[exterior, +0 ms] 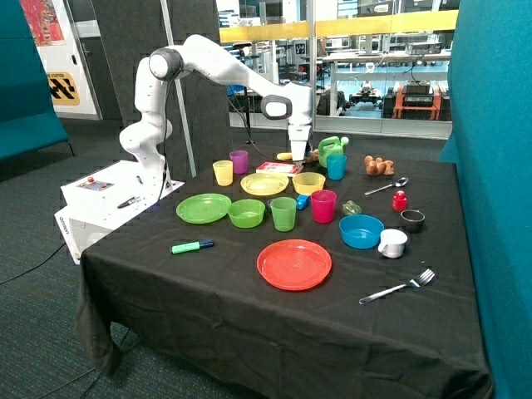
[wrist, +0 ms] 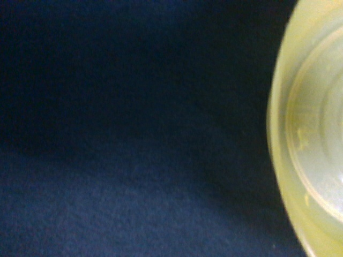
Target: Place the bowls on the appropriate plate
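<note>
The yellow bowl (exterior: 308, 182) stands on the black cloth beside the yellow plate (exterior: 263, 184). The lime green bowl (exterior: 246, 213) stands on the cloth between the green plate (exterior: 204, 208) and a green cup (exterior: 283, 213). My gripper (exterior: 298, 156) hangs low over the back of the table, just behind the yellow bowl and the yellow plate, and is not touching either. The wrist view shows black cloth and the edge of a yellow round thing (wrist: 316, 144). I cannot tell whether that is the bowl or the plate.
A red plate (exterior: 293, 264) lies near the front. A blue bowl (exterior: 361, 231), pink cup (exterior: 323, 205), yellow cup (exterior: 223, 172), purple cup (exterior: 239, 161), teal cup (exterior: 336, 166), a marker (exterior: 192, 246), a fork (exterior: 399, 288) and a spoon (exterior: 386, 187) are spread around.
</note>
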Robot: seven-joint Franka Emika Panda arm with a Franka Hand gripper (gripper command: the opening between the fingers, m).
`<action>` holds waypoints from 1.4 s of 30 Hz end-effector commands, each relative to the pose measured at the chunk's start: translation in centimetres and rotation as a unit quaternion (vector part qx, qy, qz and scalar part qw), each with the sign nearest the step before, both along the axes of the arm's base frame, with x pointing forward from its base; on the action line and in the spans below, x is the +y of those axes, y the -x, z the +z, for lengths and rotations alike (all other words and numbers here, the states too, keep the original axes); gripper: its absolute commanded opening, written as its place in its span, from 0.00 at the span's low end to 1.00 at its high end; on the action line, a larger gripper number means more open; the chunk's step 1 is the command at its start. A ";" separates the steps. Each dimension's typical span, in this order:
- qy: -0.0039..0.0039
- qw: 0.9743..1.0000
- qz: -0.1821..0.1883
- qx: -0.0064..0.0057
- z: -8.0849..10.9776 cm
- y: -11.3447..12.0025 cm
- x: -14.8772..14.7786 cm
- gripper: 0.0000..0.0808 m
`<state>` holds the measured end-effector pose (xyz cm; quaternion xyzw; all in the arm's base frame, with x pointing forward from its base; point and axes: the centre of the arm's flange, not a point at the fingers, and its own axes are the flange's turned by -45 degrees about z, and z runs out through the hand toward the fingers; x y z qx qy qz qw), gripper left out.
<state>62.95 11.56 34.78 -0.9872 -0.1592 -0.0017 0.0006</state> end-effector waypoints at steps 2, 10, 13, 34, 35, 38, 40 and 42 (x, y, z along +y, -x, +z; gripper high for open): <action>0.001 1.000 0.006 0.002 -0.8 -1.4 0.6 0.50; 0.001 1.000 0.000 0.002 -1.7 -1.8 0.2 0.48; 0.001 1.000 0.001 0.002 -1.8 -1.9 0.2 0.48; 0.001 1.000 0.009 0.002 -3.0 -2.3 1.9 0.46; 0.001 1.000 0.008 0.002 -3.1 -2.4 1.9 0.46; 0.001 1.000 0.006 0.002 -3.4 -2.4 1.9 0.46; 0.001 1.000 0.003 0.002 -3.7 -2.3 1.8 0.45; 0.001 1.000 0.002 0.002 -3.9 -2.2 1.8 0.44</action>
